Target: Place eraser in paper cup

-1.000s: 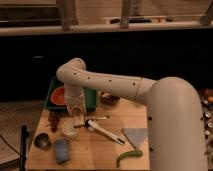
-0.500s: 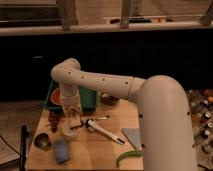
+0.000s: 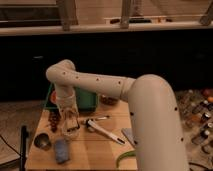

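The big white arm [image 3: 150, 105] reaches from the right foreground, bends at an elbow on the left and drops straight down over the wooden desk [image 3: 100, 145]. A green bin [image 3: 85, 99] sits at the desk's back edge behind the arm. The gripper [image 3: 70, 127] hangs low over the desk's left half, right at the paper cup [image 3: 71, 133], which it mostly hides. I cannot tell how the fingers stand. The blue-grey sponge [image 3: 61, 150] lies near the front, the metal cup [image 3: 42, 141] to its left. The eraser cannot be made out.

End effector [image 3: 70, 127] lowered over paper cup [image 3: 70, 132] — arm elbow swung left.
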`<state>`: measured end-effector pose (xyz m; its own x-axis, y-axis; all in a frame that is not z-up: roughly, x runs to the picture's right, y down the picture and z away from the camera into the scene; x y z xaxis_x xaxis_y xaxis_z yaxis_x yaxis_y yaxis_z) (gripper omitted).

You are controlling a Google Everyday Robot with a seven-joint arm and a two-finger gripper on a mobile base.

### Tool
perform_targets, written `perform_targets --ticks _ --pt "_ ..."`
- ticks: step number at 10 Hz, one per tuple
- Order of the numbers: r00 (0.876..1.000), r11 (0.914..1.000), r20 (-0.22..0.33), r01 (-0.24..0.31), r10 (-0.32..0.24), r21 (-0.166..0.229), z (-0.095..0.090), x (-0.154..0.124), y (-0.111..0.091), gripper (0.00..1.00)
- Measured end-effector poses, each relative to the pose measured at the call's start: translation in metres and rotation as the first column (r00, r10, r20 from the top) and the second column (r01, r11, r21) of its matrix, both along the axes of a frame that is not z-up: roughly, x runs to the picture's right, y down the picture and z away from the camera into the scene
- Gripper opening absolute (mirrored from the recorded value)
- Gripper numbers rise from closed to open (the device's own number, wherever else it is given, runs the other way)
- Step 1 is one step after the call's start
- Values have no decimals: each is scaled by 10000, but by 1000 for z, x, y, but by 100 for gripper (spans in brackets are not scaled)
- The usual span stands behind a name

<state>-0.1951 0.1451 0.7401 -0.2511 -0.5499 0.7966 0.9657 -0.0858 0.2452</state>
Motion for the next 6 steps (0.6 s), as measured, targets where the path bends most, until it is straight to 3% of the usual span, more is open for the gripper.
perform_targets --ticks 4,6 --pt "10000 9996 -17 64 -65 -281 0 -4 11 4" --pt "9998 9992 -169 -79 73 -384 -2 -1 14 27"
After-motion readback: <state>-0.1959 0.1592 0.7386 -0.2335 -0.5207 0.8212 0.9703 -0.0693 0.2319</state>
